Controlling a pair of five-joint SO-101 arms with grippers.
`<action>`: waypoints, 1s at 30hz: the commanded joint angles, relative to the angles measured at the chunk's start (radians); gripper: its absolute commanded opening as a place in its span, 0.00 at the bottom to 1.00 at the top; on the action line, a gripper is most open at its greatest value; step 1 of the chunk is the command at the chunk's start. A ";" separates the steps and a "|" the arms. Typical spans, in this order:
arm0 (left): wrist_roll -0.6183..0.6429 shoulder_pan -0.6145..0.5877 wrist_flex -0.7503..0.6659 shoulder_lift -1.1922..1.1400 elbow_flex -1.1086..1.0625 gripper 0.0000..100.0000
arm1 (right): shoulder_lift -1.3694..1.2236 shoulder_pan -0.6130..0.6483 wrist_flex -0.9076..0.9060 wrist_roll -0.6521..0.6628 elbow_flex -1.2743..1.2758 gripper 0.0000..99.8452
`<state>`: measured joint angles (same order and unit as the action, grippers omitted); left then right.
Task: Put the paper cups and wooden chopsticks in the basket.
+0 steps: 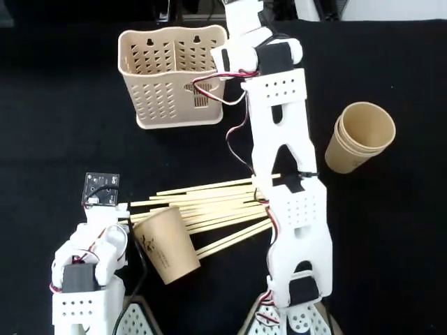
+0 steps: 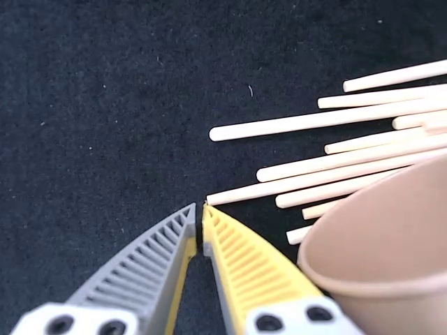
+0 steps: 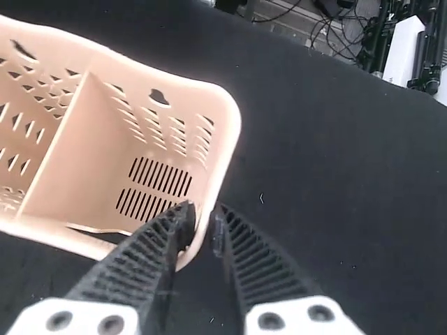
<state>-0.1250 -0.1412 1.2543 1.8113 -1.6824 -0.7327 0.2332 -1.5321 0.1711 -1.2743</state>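
The beige slotted basket stands at the back of the table. My right gripper is at the basket's right end, shut with one finger inside and one outside the wall. Several wooden chopsticks lie fanned out mid-table. A brown paper cup lies on its side across their near ends. My left gripper is shut with nothing in it, its tips just short of the chopstick ends and beside the cup's rim. A stack of paper cups stands upright at the right.
A black cloth covers the table. The right arm stretches from the front edge over the chopsticks to the basket. The left arm's base sits at the front left corner. Cables and stands lie beyond the table's far edge.
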 commanded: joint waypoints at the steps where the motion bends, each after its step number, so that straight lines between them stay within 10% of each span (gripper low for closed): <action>1: 0.003 -0.002 0.017 0.008 -0.015 0.03 | 0.033 0.015 -0.032 -0.006 -0.087 0.01; 30: 0.003 -0.002 0.017 0.008 -0.015 0.03 | 0.289 -0.012 -0.232 -0.038 0.104 0.01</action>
<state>-0.1250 -0.1412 1.2543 1.8113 -1.6824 -0.5669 0.2348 -1.7607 0.1527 -1.2252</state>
